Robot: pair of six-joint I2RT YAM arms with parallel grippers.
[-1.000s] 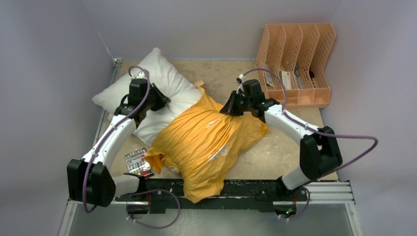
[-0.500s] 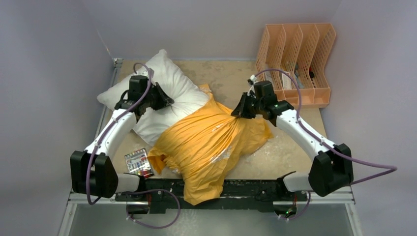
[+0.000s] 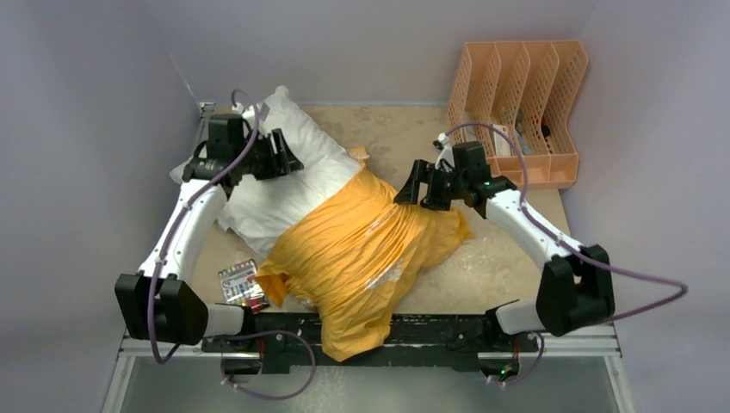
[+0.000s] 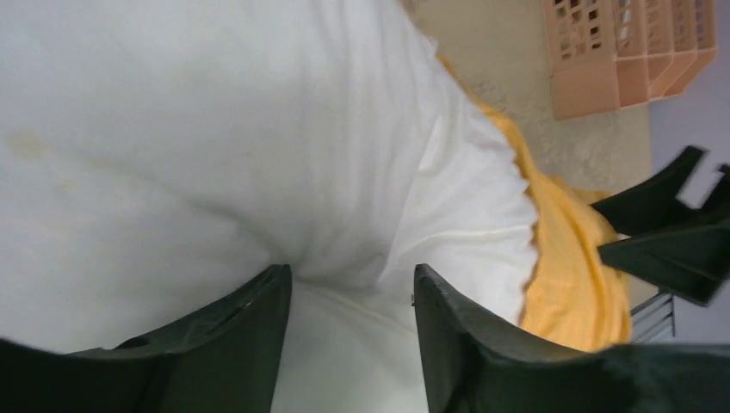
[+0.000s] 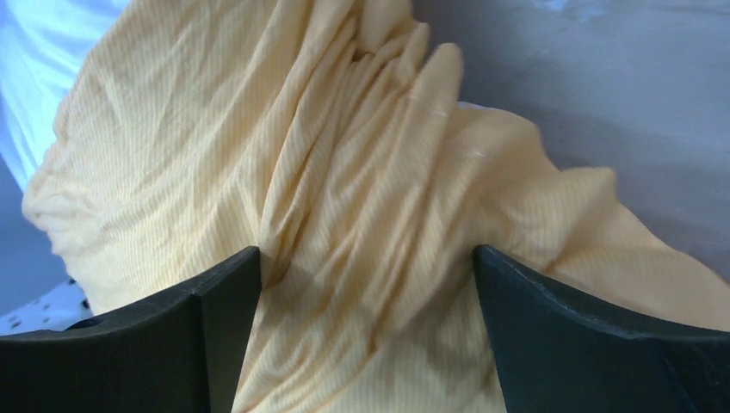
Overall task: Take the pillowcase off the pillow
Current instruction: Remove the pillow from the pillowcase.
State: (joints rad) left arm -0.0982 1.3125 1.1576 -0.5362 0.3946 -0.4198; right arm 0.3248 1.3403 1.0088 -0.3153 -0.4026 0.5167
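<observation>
left gripper (image 3: pixel 281 157): jaws part-way apart, just above the white pillow (image 3: pixel 280 198); the fabric bulges up under its fingers (image 4: pixel 250 323), and no pinch shows.
right gripper (image 3: pixel 414 191): jaws spread wide, holding nothing, just over the gathered pleats of the pillowcase (image 3: pixel 361 249).
pillowcase: orange-yellow, rumpled, covers the near half of the pillow; it runs from the table's middle to 6 o'clock, where a corner hangs over the near rail; the print is not readable here.
pillow: bare white half sticks out of the cover toward 10 o'clock, its far corner close to the back wall.
seam: the cover's open edge crosses the pillow between the two grippers.
file rack (image 3: pixel 525 112): peach plastic, at 1 o'clock, well apart from the cloth.
small colourful pack (image 3: pixel 241 284): at 8 o'clock, just beside the cover's left corner.
table (image 3: pixel 508 258): beige, mottled.
</observation>
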